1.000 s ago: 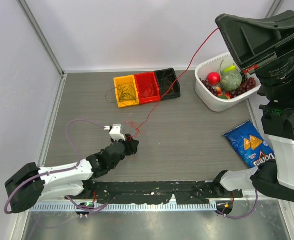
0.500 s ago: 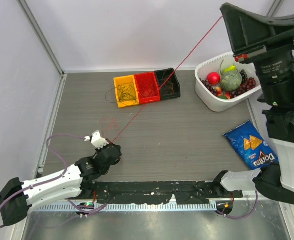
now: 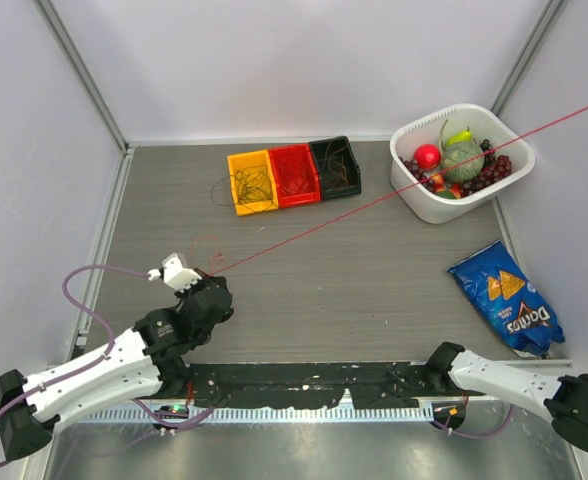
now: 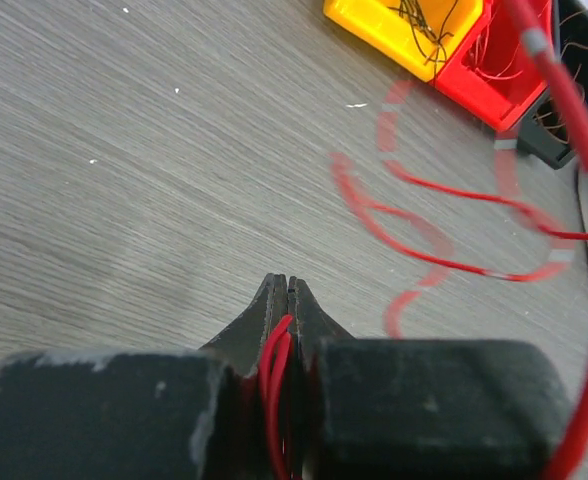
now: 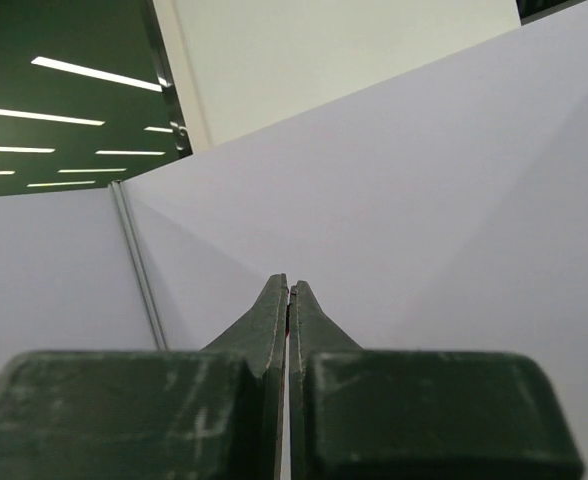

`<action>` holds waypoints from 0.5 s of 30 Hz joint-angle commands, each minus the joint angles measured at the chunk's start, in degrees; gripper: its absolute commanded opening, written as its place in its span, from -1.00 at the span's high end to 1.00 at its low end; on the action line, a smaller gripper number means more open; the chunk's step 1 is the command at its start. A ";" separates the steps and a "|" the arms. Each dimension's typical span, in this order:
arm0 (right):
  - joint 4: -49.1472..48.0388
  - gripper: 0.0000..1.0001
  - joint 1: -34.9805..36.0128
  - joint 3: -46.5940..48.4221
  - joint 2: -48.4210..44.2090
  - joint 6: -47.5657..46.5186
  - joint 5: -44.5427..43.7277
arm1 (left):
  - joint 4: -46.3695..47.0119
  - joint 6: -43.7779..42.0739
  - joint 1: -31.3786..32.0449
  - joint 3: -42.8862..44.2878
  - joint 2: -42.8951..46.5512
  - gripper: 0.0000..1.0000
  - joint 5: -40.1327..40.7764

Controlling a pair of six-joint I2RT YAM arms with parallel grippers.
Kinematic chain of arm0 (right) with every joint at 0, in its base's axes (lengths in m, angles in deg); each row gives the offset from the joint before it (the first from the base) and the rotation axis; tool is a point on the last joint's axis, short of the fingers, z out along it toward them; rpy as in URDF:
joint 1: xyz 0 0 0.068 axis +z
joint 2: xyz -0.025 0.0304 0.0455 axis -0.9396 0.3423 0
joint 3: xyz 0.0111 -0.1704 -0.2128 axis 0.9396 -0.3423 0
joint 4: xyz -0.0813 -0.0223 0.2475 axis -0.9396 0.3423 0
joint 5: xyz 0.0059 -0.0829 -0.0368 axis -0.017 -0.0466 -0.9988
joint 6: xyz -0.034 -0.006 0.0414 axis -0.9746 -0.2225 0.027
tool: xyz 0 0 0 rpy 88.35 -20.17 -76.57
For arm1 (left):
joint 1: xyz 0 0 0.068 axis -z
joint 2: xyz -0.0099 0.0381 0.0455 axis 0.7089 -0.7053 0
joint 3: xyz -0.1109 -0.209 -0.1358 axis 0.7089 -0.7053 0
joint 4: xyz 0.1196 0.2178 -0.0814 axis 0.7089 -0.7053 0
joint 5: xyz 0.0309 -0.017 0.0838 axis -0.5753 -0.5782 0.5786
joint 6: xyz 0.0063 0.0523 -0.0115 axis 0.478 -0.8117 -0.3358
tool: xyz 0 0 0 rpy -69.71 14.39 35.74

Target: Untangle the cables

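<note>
A red cable (image 3: 394,190) runs taut and straight across the table, from my left gripper (image 3: 217,283) up to the right edge of the top view. In the left wrist view the left gripper (image 4: 287,283) is shut on a doubled strand of that red cable (image 4: 277,350). Blurred red loops (image 4: 444,265) hang just ahead of it. My right gripper (image 5: 289,285) is raised high facing the wall. It is shut, with a sliver of red between its jaws. More cables lie in the yellow bin (image 3: 251,180), the red bin (image 3: 294,173) and the black bin (image 3: 335,166).
A white basket (image 3: 421,205) of fruit stands at the back right, under the stretched cable. A blue chips bag (image 3: 506,298) lies at the right. Thin dark wires spill left of the yellow bin. Walls enclose the table on three sides.
My left gripper has shut on the red cable and pulled back toward the near left. The right arm has swung down and out to the right, drawing the cable straight.
</note>
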 commanded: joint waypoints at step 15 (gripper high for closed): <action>1.15 0.99 -0.17 -25.63 -4.74 8.21 -1.45 | -11.73 -14.93 -0.99 7.47 3.52 -0.68 -18.57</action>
